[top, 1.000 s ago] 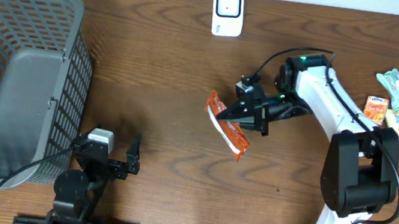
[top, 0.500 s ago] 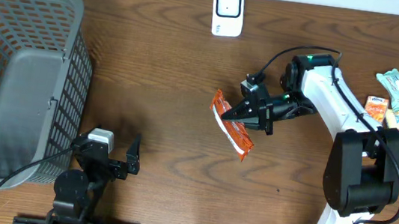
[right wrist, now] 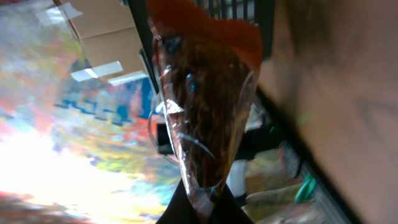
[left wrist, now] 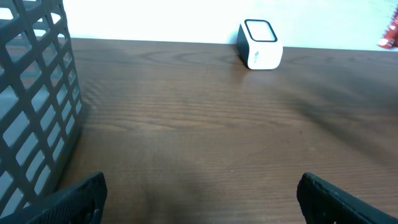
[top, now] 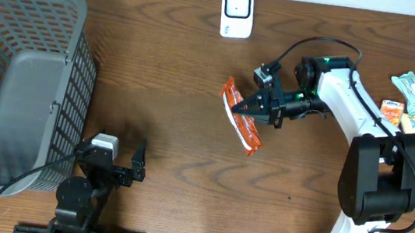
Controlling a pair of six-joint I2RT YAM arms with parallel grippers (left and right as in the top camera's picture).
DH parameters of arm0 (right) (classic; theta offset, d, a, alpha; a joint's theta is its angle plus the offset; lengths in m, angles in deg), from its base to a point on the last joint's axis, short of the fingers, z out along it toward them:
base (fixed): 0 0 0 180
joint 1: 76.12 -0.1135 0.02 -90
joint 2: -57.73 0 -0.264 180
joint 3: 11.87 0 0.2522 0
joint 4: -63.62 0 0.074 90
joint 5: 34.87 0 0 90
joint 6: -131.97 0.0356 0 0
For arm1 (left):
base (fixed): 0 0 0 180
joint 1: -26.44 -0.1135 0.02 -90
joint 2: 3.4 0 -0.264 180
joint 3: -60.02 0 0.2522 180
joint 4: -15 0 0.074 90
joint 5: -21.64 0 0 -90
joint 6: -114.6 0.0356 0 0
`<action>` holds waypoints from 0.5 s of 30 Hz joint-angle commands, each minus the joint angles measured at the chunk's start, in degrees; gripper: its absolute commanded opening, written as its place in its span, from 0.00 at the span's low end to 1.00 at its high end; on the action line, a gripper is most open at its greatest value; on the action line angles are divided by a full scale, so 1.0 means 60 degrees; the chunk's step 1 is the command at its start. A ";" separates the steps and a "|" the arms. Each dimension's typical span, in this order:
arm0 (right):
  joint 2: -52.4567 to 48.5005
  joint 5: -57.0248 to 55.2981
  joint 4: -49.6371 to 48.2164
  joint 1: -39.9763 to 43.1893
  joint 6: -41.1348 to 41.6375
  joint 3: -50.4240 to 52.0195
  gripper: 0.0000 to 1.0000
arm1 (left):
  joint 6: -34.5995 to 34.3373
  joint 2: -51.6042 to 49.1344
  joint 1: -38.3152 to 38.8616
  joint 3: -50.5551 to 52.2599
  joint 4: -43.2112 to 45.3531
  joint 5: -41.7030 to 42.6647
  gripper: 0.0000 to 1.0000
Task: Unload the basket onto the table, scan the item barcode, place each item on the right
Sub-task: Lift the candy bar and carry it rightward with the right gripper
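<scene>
Right end effector [top: 252,106] is clamped on one edge of the orange snack packet [top: 242,127], which looks lifted off the worktop [top: 166,65] at mid-scene, near and slightly right of the white scanner [top: 237,11]. Gripping the edge leaves both faces bare, probably for presenting the barcode, though I can't spot it. Left end effector [left wrist: 202,202] rests beside the basket [top: 78,78], fingers wide apart, empty and out of the way.

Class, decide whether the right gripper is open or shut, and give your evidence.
Shut. The right gripper pinches the orange snack packet; the wrist view shows it closed tight on the packet's lower end.
</scene>
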 commanded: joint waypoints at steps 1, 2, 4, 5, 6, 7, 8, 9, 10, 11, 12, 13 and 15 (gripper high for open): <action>0.0047 0.0270 -0.1286 0.0076 -0.0171 -0.0007 0.01 | -0.0015 0.0051 0.0047 0.0208 -0.0091 0.0124 0.98; 0.0047 0.0076 -0.1596 0.0076 -0.0175 -0.0007 0.01 | -0.0015 0.0051 0.0047 0.0208 -0.0095 0.0124 0.98; 0.0047 -0.0321 -0.2200 0.0069 -0.0171 -0.0007 0.01 | -0.0015 0.0051 0.0047 0.0208 -0.0095 0.0124 0.98; 0.0044 -0.0652 -0.2492 0.0058 -0.0175 -0.0007 0.01 | -0.0015 0.0051 0.0047 0.0208 -0.0095 0.0124 0.98; 0.0044 -0.0969 -0.2677 0.0047 -0.0175 -0.0007 0.01 | -0.0015 0.0051 0.0047 0.0208 -0.0091 0.0124 0.98; 0.0047 -0.1464 -0.2922 0.0007 -0.0175 -0.0007 0.01 | -0.0015 0.0051 0.0047 0.0208 -0.0091 0.0124 0.98; 0.0047 -0.1694 -0.3042 -0.0025 -0.0175 -0.0007 0.01 | -0.0015 0.0051 0.0047 0.0208 -0.0091 0.0124 0.98; 0.0044 -0.1836 -0.3133 -0.0066 -0.0175 -0.0007 0.01 | -0.0015 0.0051 0.0047 0.0208 -0.0091 0.0124 0.98; 0.0047 -0.1865 -0.3282 -0.0117 -0.0178 -0.0007 0.01 | -0.0015 0.0051 0.0047 0.0208 -0.0091 0.0124 0.98; 0.0047 -0.1858 -0.3446 -0.0171 -0.0178 -0.0007 0.01 | -0.0015 0.0051 0.0047 0.0208 -0.0091 0.0124 0.98; 0.0047 -0.1858 -0.3617 -0.0226 -0.0178 -0.0007 0.01 | -0.0015 0.0051 0.0047 0.0208 -0.0095 0.0124 0.98; 0.0047 -0.1865 -0.3865 -0.0288 -0.0189 -0.0007 0.01 | -0.0015 0.0051 0.0047 0.0208 -0.0095 0.0124 0.98; 0.0044 -0.1898 -0.4492 -0.0466 -0.0208 -0.0007 0.01 | -0.0015 0.0051 0.0047 0.0208 -0.0095 0.0124 0.98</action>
